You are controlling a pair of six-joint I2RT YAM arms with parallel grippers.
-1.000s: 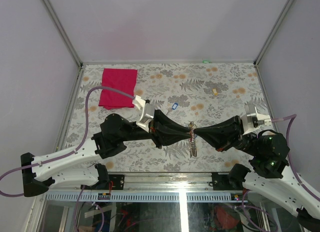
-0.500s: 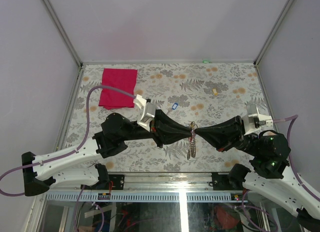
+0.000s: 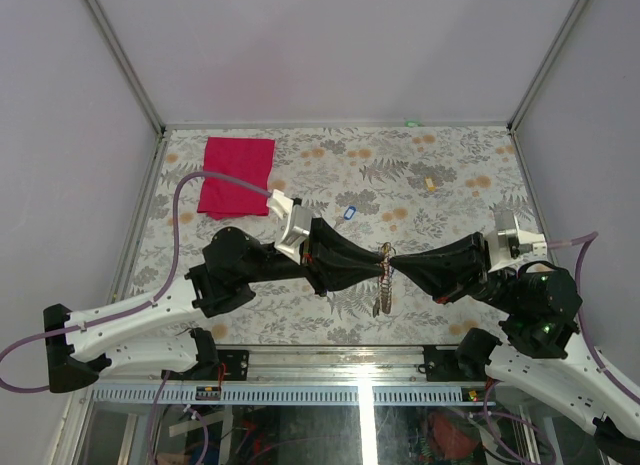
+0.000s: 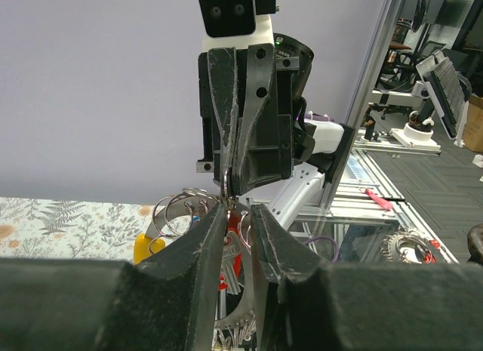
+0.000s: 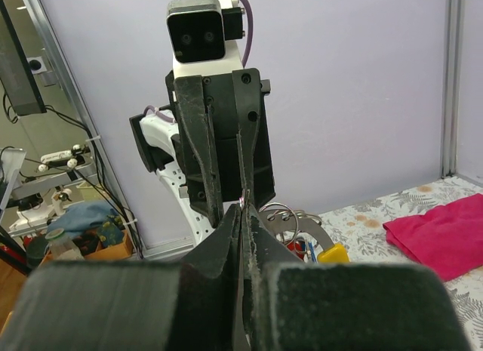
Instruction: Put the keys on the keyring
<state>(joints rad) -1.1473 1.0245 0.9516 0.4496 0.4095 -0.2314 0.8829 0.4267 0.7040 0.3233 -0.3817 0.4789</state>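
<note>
One keyring (image 3: pixel 386 251), a thin silver-grey wire ring, is held in the air above the near middle of the bench (image 3: pixel 460 155), at the spot where the two arms meet tip to tip. Several keys (image 3: pixel 381 297) hang from it in a bunch that trails toward the near edge; the left wrist view shows a red tag (image 4: pixel 235 257) and a yellow tag (image 4: pixel 145 249) among small silver loops. The right gripper (image 3: pixel 396 262) reaches in from the right with its jaws clenched flat on the ring wire, which shows as a fine line running up from between them in the right wrist view. The left gripper (image 3: pixel 374 262) reaches in from the left, directly facing the right one, its jaws standing a narrow gap apart with the ring loops and the red tag lying in that gap. Whether those jaws actually pinch the ring or a key cannot be told from any view. One further key with a blue tag (image 3: pixel 349 212) lies by itself on the bench, just beyond the left gripper's wrist and apart from the bunch. A small yellow key tag lies farther off toward the far right. A red cloth (image 3: pixel 236 173) lies flat at the far left corner, well apart from everything else.
</note>
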